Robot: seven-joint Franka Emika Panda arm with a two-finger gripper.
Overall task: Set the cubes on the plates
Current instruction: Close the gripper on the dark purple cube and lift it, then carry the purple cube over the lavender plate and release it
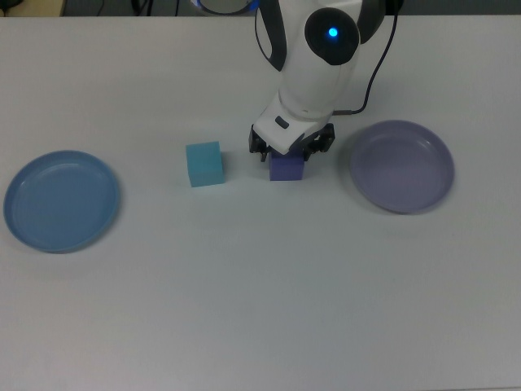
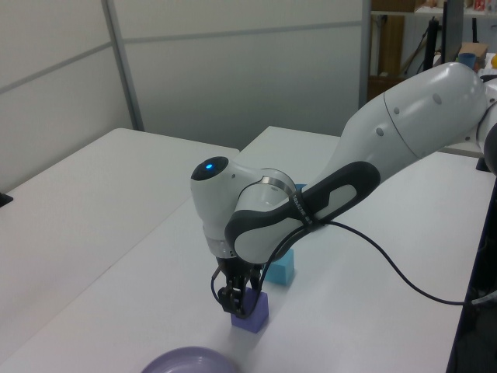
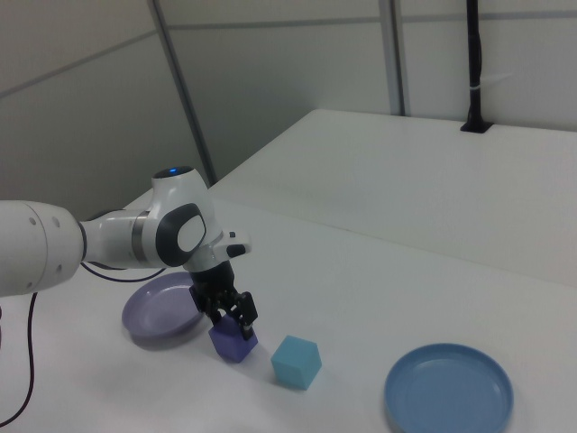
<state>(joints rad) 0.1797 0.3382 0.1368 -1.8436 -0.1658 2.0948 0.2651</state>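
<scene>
Top view: two cubes, two plates [image 1: 402, 166]; jaws straddle purple cube [image 1: 286, 169], grip state unclear.

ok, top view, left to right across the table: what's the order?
Blue plate → cyan cube → purple cube with the pincer down over it → lavender plate.
</scene>
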